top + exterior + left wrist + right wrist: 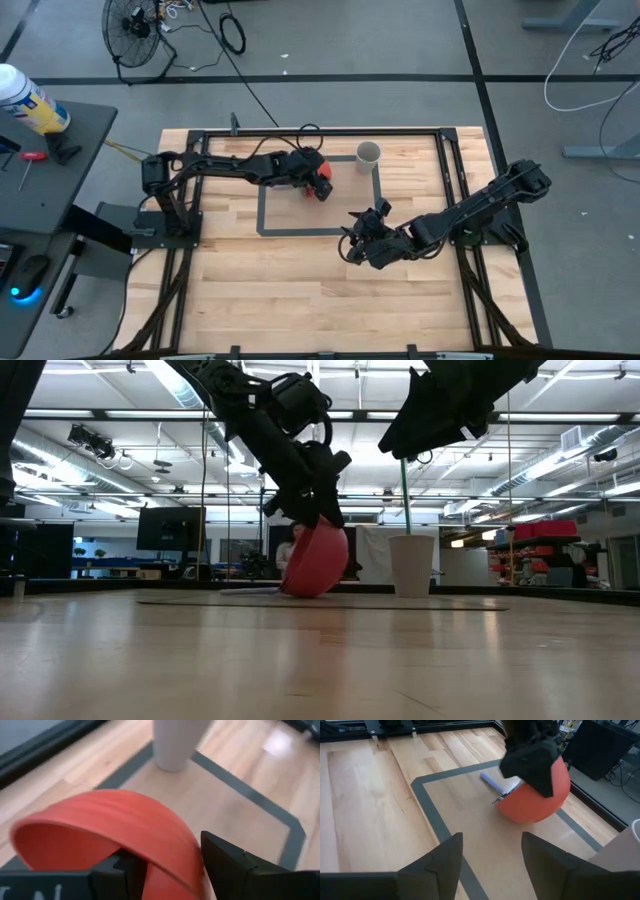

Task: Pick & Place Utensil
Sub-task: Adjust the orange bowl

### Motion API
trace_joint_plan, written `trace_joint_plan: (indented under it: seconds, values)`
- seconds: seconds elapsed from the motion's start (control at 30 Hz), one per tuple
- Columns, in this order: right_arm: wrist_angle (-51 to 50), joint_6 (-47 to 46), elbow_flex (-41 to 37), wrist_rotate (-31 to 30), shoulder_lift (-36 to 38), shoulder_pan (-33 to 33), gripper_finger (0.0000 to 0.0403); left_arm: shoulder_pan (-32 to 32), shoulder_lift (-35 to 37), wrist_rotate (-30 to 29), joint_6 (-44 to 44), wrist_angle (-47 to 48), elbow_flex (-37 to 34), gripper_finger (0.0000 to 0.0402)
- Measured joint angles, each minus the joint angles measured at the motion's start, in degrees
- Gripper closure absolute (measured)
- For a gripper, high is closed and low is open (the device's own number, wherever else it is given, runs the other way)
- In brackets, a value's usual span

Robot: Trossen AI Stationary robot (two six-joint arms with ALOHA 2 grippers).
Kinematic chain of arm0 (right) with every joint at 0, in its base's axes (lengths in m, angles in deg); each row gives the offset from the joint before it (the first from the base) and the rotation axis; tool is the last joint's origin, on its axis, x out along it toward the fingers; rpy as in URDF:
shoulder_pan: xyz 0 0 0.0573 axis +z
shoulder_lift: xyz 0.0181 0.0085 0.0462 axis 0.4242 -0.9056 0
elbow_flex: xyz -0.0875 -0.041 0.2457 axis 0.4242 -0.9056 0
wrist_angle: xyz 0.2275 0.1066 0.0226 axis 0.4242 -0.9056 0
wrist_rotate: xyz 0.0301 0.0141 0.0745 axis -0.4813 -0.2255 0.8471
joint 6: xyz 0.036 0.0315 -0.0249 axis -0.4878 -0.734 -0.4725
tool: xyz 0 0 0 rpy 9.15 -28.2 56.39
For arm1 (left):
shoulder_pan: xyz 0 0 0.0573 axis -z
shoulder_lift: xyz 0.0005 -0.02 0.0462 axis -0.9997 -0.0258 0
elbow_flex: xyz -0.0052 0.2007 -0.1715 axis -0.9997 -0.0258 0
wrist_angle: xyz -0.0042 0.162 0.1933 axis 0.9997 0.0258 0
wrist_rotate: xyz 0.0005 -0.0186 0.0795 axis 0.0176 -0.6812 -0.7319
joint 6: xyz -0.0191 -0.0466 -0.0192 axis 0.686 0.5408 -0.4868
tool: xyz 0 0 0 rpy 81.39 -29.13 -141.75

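The left gripper [316,182] is closing on the rim of a tilted red bowl [321,186] inside the taped rectangle [262,205]. A blue-handled utensil [494,784] lies on the table just beside the bowl. A white cup [368,154] stands upright near the rectangle's far edge. The right gripper [360,238] hovers at the rectangle's near-right corner, fingers spread and empty.

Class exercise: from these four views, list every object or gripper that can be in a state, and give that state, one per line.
Red bowl: tipped on its side, rim between the left fingers, touching the mat.
Left gripper: part open, closing on the red bowl.
Right gripper: open, empty, off the table.
White cup: upright, standing free.
Utensil: lying flat, partly under the bowl.
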State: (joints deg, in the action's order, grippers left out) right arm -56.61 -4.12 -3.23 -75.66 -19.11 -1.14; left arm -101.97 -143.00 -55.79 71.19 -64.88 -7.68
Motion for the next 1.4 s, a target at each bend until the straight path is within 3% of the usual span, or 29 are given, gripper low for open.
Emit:
trace_joint_plan:
  seconds: [0.17,0.67,1.07,1.4]
  values:
    - [0.0,0.0,0.0,0.0,0.0,0.0,0.0198,-0.2,-1.2,-0.7,2.0,-1.1,0.1,0.0244]
    - [0.2,-0.1,0.0,1.5,0.0,0.0,0.0198,-1.0,-3.0,8.0,0.3,1.4,0.6,0.0390]
    - [0.8,0.2,0.0,1.4,0.0,-0.4,0.0198,0.3,-2.8,12.1,-6.6,13.1,1.0,0.0391]
    - [3.1,1.4,0.0,1.8,0.0,-1.4,0.0198,1.9,-3.1,12.2,-12.6,28.1,8.0,0.0393]
